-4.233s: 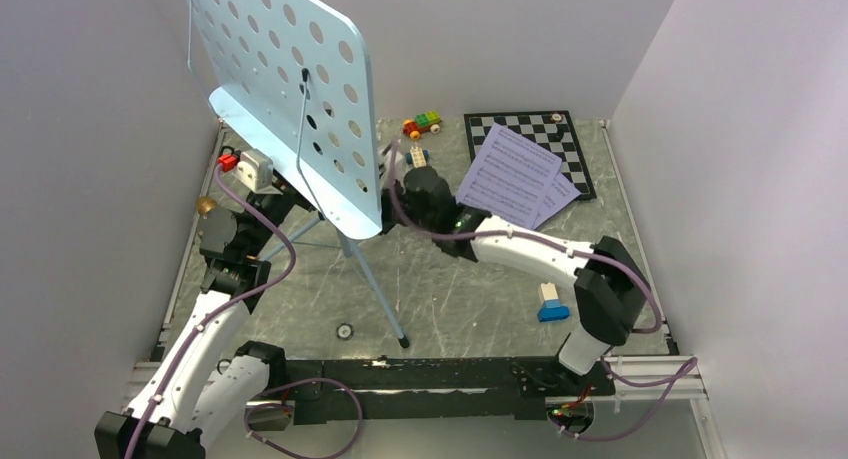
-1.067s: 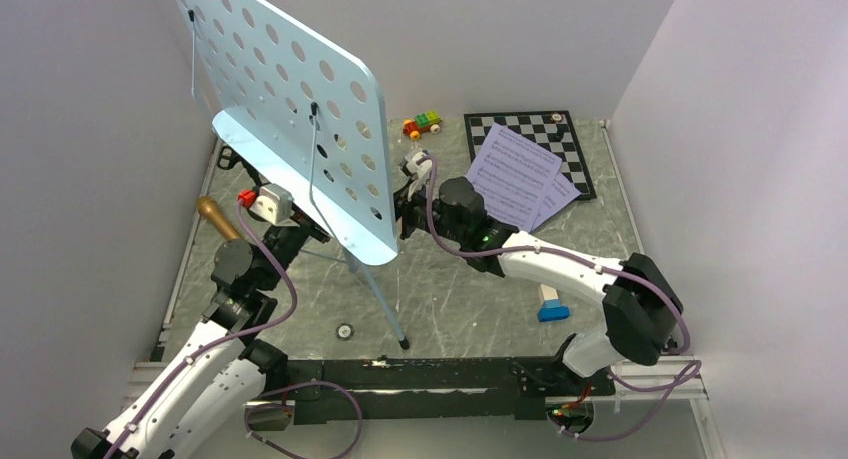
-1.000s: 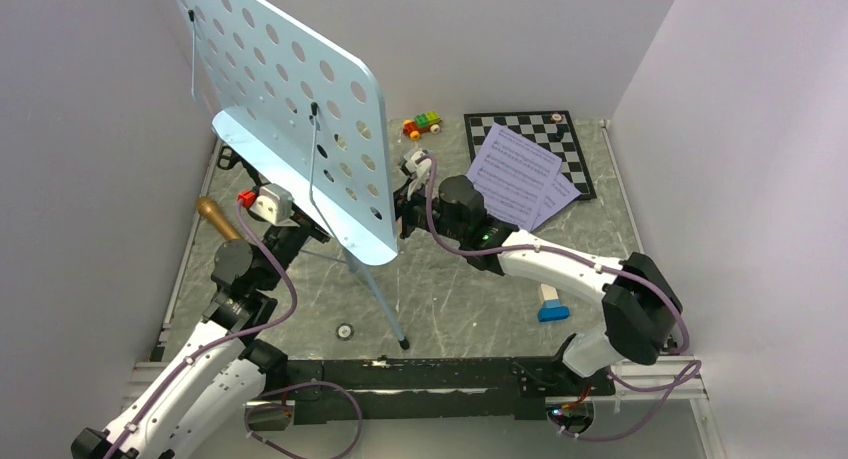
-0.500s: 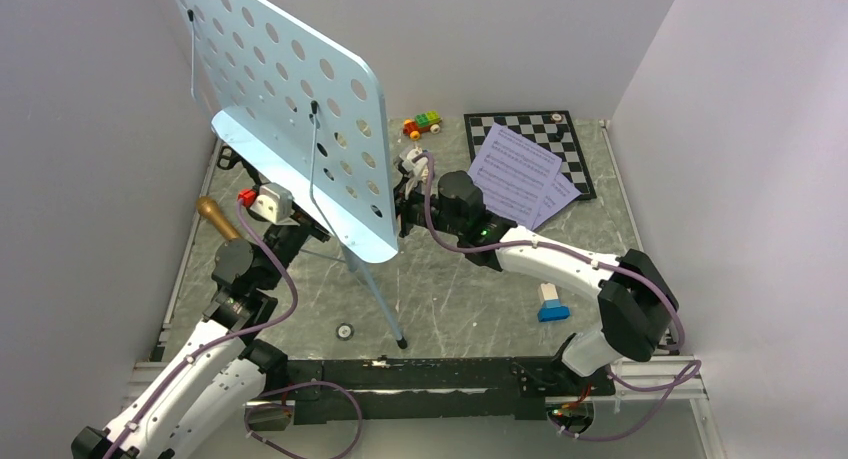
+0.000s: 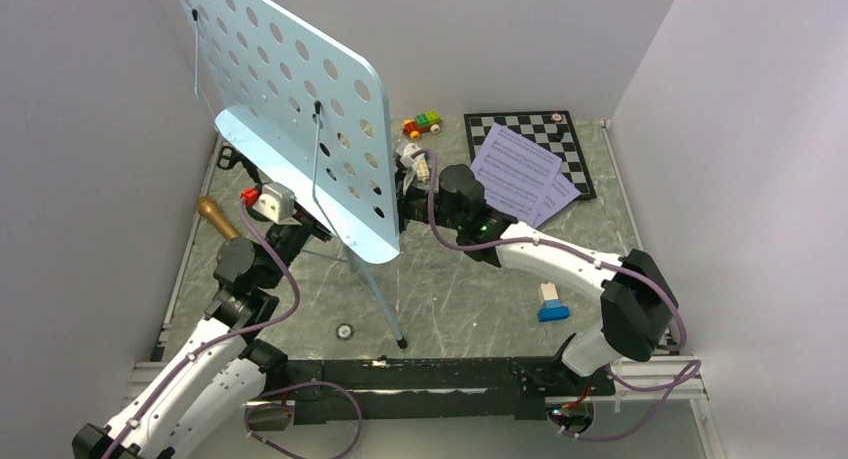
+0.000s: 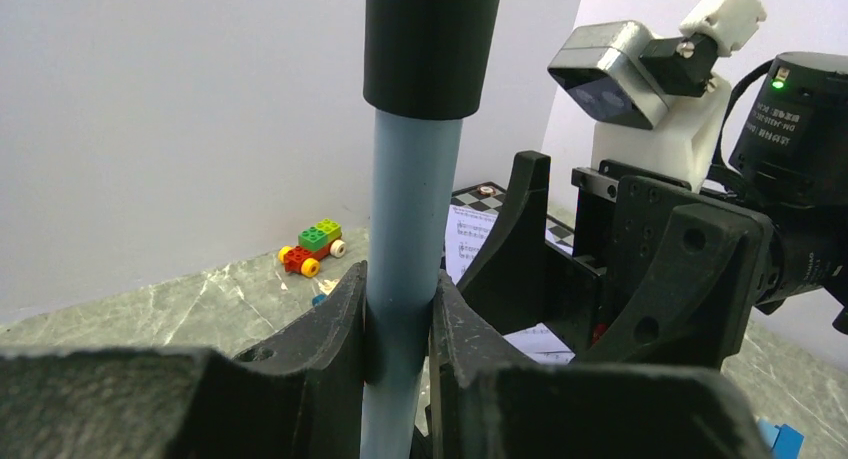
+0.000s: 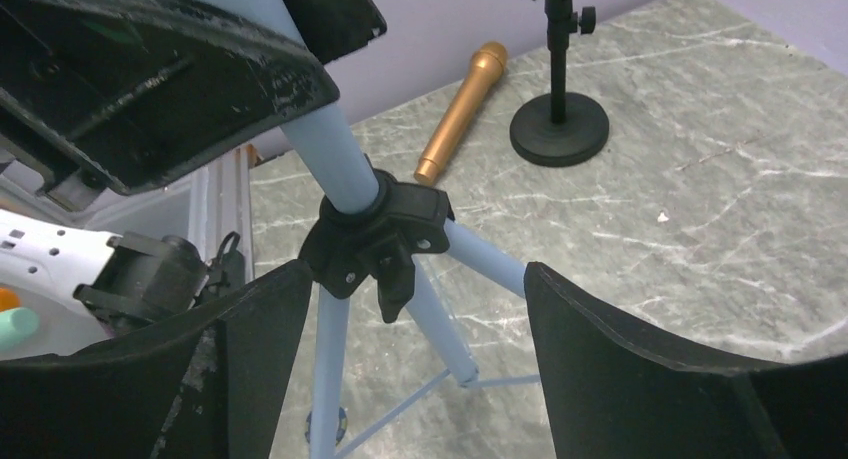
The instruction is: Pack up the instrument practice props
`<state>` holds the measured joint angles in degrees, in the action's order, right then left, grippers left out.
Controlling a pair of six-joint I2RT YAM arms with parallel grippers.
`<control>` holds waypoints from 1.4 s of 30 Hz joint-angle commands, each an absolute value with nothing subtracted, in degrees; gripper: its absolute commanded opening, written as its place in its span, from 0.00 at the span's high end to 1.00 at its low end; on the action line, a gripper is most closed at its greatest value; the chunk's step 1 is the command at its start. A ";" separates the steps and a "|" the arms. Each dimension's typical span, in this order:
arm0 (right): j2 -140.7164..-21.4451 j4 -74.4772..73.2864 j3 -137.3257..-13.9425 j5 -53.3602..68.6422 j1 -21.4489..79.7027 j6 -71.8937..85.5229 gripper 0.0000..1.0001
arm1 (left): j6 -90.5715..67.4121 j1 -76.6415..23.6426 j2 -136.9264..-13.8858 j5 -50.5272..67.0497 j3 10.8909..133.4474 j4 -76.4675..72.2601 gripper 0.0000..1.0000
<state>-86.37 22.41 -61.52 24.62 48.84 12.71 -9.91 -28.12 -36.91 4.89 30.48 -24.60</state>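
**Item:** light-blue tripod music stand with hole-punched metal desk.
**Location:** left-centre of the grey marbled bench. It stands upright on spread legs, with the desk tilted and looming over the left arm.

**Step in hand (judged):** collapsing the stand, apparently the first of the props to be packed.

**Left gripper**: clenched on the stand's light-blue pole, just below the black sleeve.
**Right gripper**: released. Its jaws stand wide on either side of the black plastic leg hub and do not touch it.

**Next move (judged):**
- The right gripper closes squarely on the hub or a leg to fold the tripod.
- The left lets go of the pole first, though the tall desk makes the stand top-heavy and liable to tip.

**Other props, not yet packed:**
- Gold-brown microphone, lying near the left wall.
- Small black round-based mic stand, upright near the microphone but apart from it.
- White sheet-music pages, lying partly over the black-and-white chessboard at rear right.

**Not for packing:** colourful toy brick car, by the rear wall.
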 commanded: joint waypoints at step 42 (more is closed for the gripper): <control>-74.68 18.94 -61.43 15.13 50.27 11.41 0.02 | -14.96 -28.55 -36.73 3.87 32.18 -8.40 0.40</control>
<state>-76.66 17.69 -58.41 14.90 50.35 7.68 -13.47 -28.34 -36.88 5.43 30.94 -20.27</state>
